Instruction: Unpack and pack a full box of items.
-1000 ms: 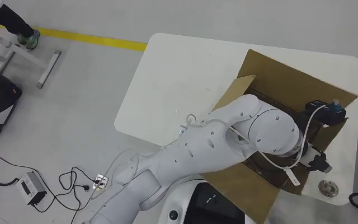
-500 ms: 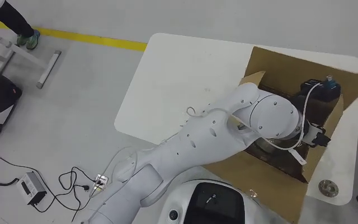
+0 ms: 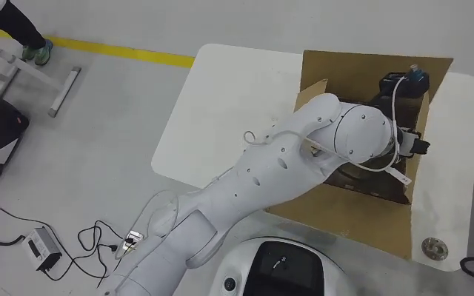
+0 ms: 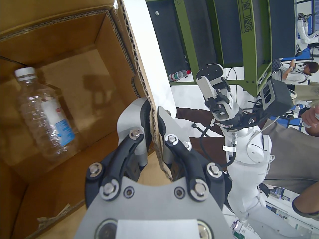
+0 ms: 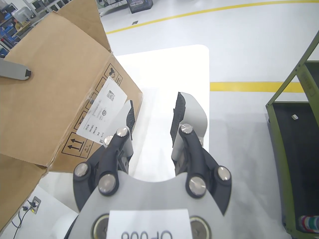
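The cardboard box [image 3: 348, 211] sits open on the white table [image 3: 222, 111]; a clear plastic bottle [image 4: 46, 115] with a white cap lies inside it, deeper in than the left pincer [image 4: 154, 121]; that pincer is clamped on the top edge of a box wall, one finger inside, one outside, cardboard pinched between the pads; the right pincer [image 5: 154, 118] is spread wide and holds nothing, above the table just beside the box's outer wall, whose white label [image 5: 101, 110] is near one finger; a green rack [image 5: 291, 130] stands beyond the other.
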